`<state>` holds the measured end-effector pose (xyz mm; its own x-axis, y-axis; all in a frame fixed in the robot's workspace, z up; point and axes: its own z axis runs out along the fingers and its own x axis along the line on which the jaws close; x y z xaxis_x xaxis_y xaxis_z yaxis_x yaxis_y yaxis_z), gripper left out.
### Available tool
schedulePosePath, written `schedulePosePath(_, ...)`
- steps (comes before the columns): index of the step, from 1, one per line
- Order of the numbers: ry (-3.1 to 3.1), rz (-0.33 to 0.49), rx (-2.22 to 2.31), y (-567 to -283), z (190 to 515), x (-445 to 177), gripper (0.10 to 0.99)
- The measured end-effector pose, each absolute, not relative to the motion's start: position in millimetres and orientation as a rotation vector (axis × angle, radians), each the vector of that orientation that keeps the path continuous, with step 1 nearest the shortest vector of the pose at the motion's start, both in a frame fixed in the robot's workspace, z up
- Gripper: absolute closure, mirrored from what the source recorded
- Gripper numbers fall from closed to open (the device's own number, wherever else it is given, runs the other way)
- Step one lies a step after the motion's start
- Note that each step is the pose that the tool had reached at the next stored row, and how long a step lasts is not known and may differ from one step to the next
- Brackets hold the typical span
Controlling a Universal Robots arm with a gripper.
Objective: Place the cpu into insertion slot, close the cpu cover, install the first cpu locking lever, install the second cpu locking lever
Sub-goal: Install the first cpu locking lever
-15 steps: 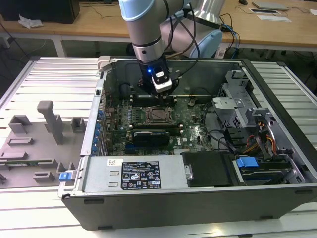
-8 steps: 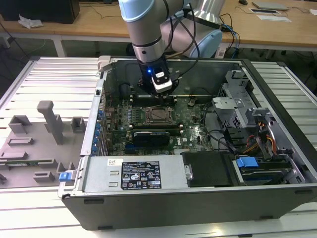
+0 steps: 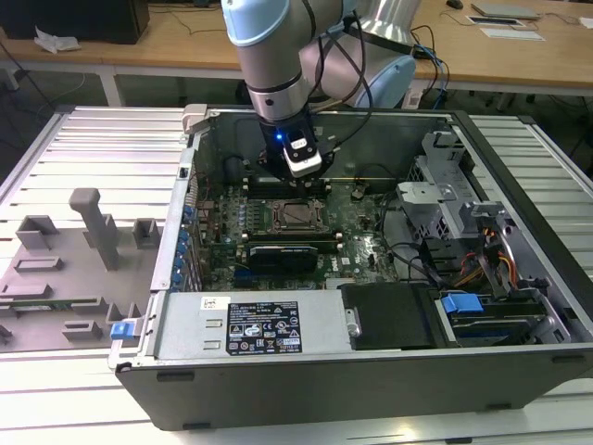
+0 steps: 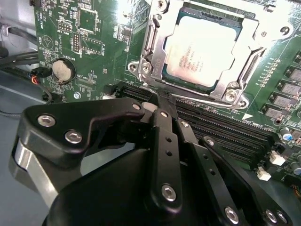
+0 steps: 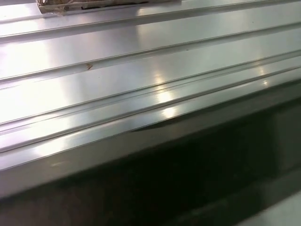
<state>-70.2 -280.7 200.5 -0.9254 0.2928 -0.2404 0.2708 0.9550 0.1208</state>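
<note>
We're seeing the gripper, fingers pinched narrow, sitting at the cpu cover beside the seated cpu, and we're fearing a slip gouging the long black slots.

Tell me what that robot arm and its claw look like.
The arm is a thick silver tube with pale blue-grey joint caps. Black cables loop beside it, and a small blue light glows near the wrist. The gripper is black, studded with silver screws, on a silver ring.
</note>
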Motion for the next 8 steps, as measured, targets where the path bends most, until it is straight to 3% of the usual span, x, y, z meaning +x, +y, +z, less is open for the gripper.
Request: schedulePosePath(8, 2.85, 0.124, 0.418, -285.4, 197.8, -70.2, 0.98)
